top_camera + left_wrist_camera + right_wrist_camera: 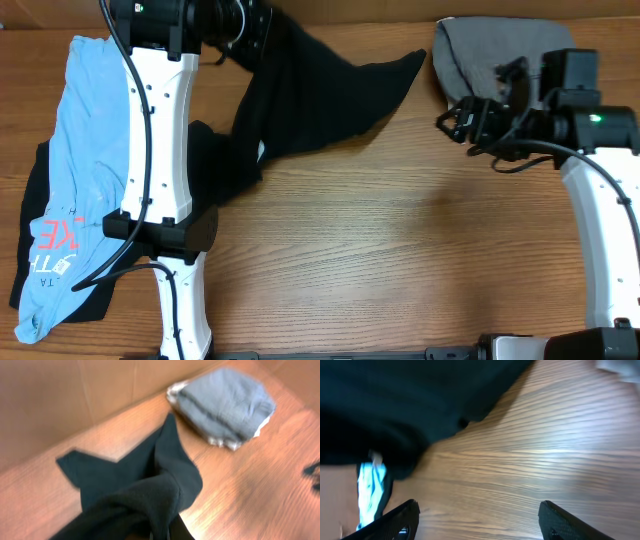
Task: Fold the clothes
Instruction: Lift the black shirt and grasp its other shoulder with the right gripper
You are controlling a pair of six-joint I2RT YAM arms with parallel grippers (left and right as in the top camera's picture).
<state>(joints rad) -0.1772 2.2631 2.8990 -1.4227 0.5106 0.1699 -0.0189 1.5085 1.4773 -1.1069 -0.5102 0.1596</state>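
Left hand (pixel 243 28), at 11 o'clock on the table (pixel 400 260), is clenched on a bunched end of the black garment (pixel 300 90). The cloth trails from it toward 12 o'clock and ends in a pointed corner hanging above the wood. Right hand (pixel 452 120) hangs released at 2 o'clock, its fingers (pixel 402 520) spread wide with nothing between them. Just behind it lies a folded grey garment (pixel 490 45). At 9 o'clock a light blue printed shirt (pixel 95 150) is spread over a black shirt (pixel 40 190). The print shows red letters "KE" above white lettering too small and turned to read.
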